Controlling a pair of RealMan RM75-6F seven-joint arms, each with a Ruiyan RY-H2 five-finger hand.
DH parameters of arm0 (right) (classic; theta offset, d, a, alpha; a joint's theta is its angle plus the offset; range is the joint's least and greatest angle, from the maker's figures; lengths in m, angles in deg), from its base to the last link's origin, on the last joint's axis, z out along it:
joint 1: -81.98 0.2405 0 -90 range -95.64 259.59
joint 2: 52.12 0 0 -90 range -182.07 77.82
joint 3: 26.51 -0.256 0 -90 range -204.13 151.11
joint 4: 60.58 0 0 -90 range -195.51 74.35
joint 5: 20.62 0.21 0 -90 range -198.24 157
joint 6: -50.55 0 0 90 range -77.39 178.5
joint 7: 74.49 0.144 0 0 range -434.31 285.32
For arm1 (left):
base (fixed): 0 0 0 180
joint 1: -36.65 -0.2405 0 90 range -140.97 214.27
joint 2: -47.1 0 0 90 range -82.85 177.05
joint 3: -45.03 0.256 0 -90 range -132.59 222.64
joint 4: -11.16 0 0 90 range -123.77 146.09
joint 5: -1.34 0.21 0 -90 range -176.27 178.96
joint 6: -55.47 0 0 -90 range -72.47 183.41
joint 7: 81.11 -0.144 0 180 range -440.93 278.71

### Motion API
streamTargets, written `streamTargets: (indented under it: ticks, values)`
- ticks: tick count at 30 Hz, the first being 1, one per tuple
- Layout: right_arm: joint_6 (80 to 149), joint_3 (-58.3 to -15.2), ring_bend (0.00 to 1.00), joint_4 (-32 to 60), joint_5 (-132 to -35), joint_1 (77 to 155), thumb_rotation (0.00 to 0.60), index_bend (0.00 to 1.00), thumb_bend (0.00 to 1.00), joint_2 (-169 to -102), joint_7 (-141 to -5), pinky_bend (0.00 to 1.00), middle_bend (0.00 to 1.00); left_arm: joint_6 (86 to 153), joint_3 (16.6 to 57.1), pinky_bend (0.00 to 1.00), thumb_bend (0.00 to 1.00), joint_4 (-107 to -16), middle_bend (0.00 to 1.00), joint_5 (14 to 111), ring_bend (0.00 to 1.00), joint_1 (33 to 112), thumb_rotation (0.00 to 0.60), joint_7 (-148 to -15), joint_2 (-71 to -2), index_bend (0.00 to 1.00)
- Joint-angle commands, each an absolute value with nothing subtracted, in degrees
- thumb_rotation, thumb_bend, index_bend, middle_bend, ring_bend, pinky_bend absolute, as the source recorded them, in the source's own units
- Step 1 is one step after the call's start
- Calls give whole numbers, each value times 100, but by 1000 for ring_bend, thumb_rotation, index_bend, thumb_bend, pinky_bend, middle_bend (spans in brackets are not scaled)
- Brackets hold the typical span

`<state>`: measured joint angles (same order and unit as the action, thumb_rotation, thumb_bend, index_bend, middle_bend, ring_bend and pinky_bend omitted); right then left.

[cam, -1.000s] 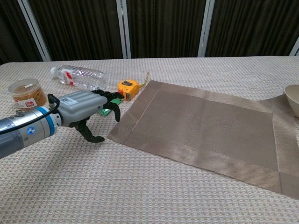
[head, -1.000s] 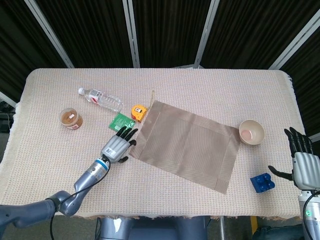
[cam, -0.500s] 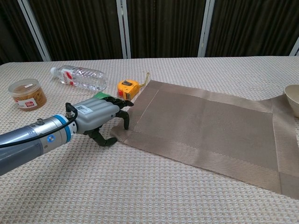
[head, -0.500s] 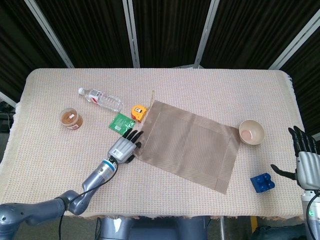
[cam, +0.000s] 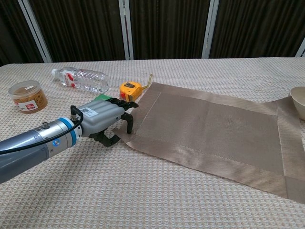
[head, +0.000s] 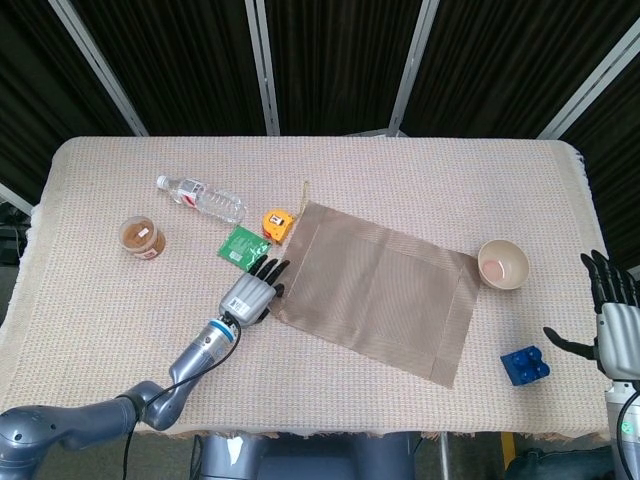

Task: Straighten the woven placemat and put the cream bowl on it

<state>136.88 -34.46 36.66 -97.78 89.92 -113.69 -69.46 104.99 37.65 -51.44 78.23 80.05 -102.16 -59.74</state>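
The brown woven placemat (head: 375, 290) lies skewed on the table, its left end turned toward the far side. My left hand (head: 250, 295) is at the mat's near-left corner (cam: 125, 136); its fingers arch over the edge and the thumb sits just outside the corner, not closed on it. The cream bowl (head: 503, 264) stands upright on the tablecloth just off the mat's far-right corner, and only its edge (cam: 299, 101) shows in the chest view. My right hand (head: 615, 325) hovers off the table's right edge with fingers spread, holding nothing.
A plastic bottle (head: 200, 198) lies at the back left. An orange tape measure (head: 276, 223) and a green packet (head: 241, 244) sit just beyond my left hand. A brown-filled jar (head: 141, 237) stands far left. A blue block (head: 525, 365) is near the front right.
My left hand has moved right and down, from short of the mat onto its near-left corner. The mat and bowl have not moved. My right hand has drifted slightly right and up.
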Motion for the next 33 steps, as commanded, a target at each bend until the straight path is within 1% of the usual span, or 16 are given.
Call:
streamTargets:
  ticks: [1,6,16,24,30,33]
  values:
    - [13702,-3460,0,3675,-9803,8979,600,0,0,-11361,-6931,0,0,10526,3778,0,580,-5171,0,7828,0,8008,600,-10216,-5979,605]
    - [13763,-3499,0,3691,-9848,8945,600,0,0,-11369,-6877,0,0,10616,3827,0,578,-5270,0,7874,0,7985,600,-10206,-5920,708]
    - [13970,-3604,0,3687,-10007,8866,600,0,0,-11411,-6599,0,0,10986,3999,0,568,-5761,0,8008,0,7728,600,-9948,-5543,784]
    - [14101,-3642,0,3683,-10138,8815,600,0,0,-11442,-6532,0,0,11372,4211,0,564,-6340,0,8165,0,7451,600,-9952,-5181,788]
    - [14151,-3671,0,3691,-10159,8788,600,0,0,-11445,-6498,0,0,11634,4492,0,557,-6910,0,8261,0,7183,600,-10178,-4867,791]
    - [14173,-3673,0,3709,-10205,8778,600,0,0,-11440,-6494,0,0,11854,4693,0,554,-7387,0,8208,0,6939,600,-10595,-4653,793]
